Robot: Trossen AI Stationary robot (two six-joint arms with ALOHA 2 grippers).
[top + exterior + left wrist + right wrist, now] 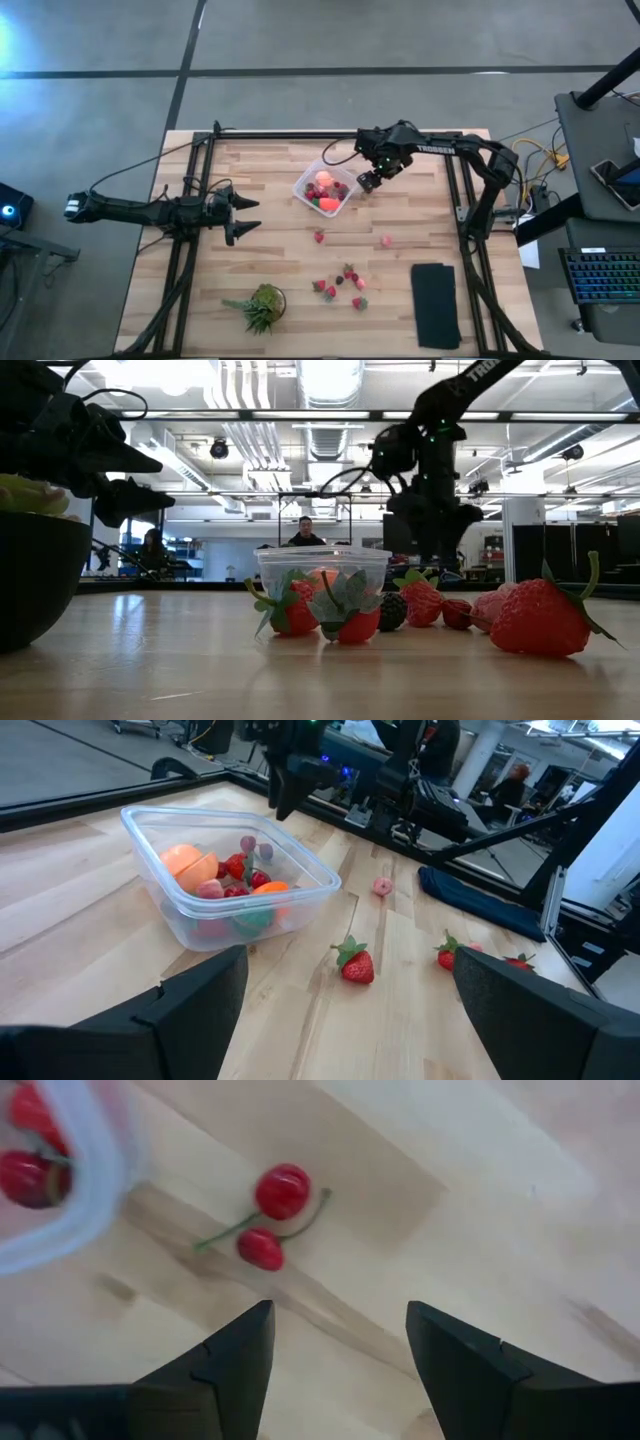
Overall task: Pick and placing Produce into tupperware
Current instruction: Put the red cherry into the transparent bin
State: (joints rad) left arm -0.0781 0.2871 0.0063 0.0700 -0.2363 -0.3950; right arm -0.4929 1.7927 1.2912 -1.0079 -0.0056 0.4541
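My right hand (335, 1365) hovers spread and empty just off the tub's (305, 181) right corner. Just ahead of its fingers (215, 1365) lies a pair of cherries (272, 1215) on the surface (420, 215), beside the tub wall — stems crossing, long axis slanting across my jaws. My left hand (243, 212), spread wide, waits well apart. Farther off, loose strawberries (338, 285) lie scattered — whether all of them are strawberries I cannot make out.
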